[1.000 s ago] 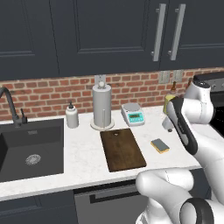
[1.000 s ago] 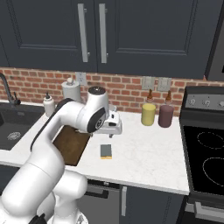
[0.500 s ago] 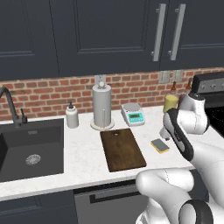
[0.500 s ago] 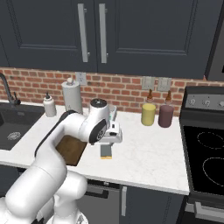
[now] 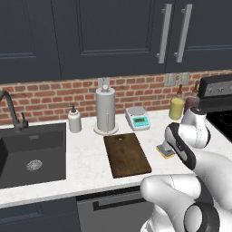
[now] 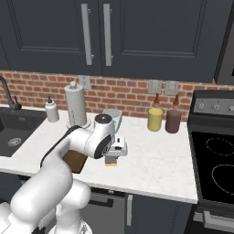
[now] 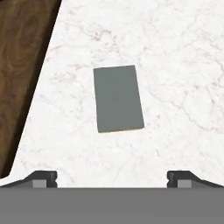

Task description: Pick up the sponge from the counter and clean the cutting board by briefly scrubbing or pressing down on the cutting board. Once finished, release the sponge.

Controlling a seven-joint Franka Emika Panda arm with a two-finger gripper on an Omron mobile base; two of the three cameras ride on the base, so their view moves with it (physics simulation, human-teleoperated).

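The sponge (image 7: 118, 98) lies flat on the white counter (image 7: 175, 65), grey-green scrub side up, just right of the cutting board. In the base views its yellow body (image 5: 165, 151) (image 6: 110, 161) peeks out under the hand. The dark brown cutting board (image 5: 127, 154) (image 7: 22, 65) lies flat, and the arm covers most of it in the right base view (image 6: 74, 160). My gripper (image 7: 112, 178) hangs open just short of the sponge, its fingertips (image 7: 43, 177) wide apart with nothing between them. The hand (image 6: 117, 150) is low over the counter.
A paper towel holder (image 5: 105, 111), a soap dispenser (image 5: 74, 120) and a white-and-teal scale (image 5: 137, 118) stand behind the board. The sink (image 5: 31, 154) is at the left. A yellow jar (image 6: 155, 119) and a dark jar (image 6: 172, 121) stand near the stove (image 6: 215, 155).
The arm has lowered the hand from well above the counter down to just short of the sponge. The sponge and the board have not moved.
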